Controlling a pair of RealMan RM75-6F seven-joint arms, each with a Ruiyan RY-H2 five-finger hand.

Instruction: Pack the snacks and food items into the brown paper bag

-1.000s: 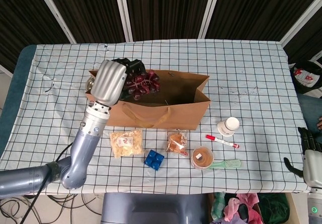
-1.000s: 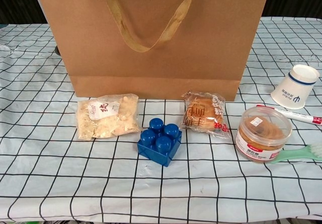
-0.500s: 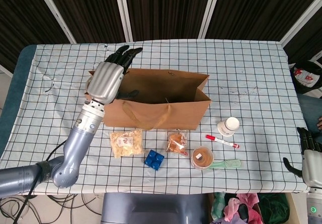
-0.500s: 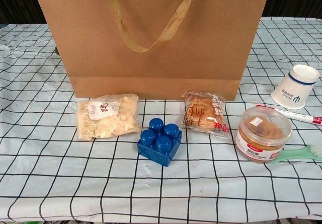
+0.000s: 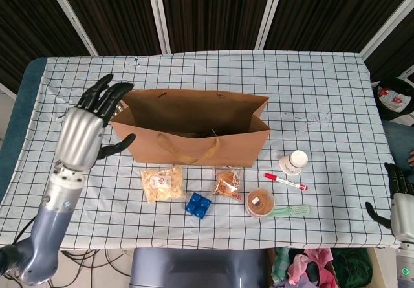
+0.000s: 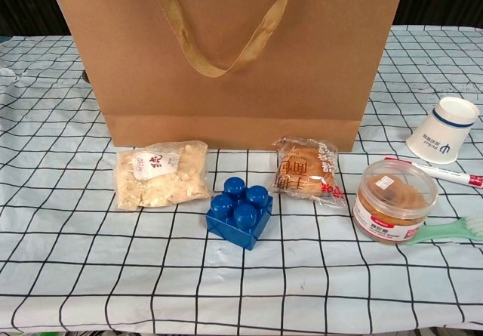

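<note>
Though printed, the wrapped bun's [image 6: 306, 168] red characters stay unreadable

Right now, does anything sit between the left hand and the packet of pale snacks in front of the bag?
Nothing visible does. The left hand hangs open beside the brown paper bag; the snack packet lies on open cloth.

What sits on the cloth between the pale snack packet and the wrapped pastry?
The blue building block sits between the snack packet and the wrapped pastry, slightly nearer the camera. The chest view shows it best.
</note>
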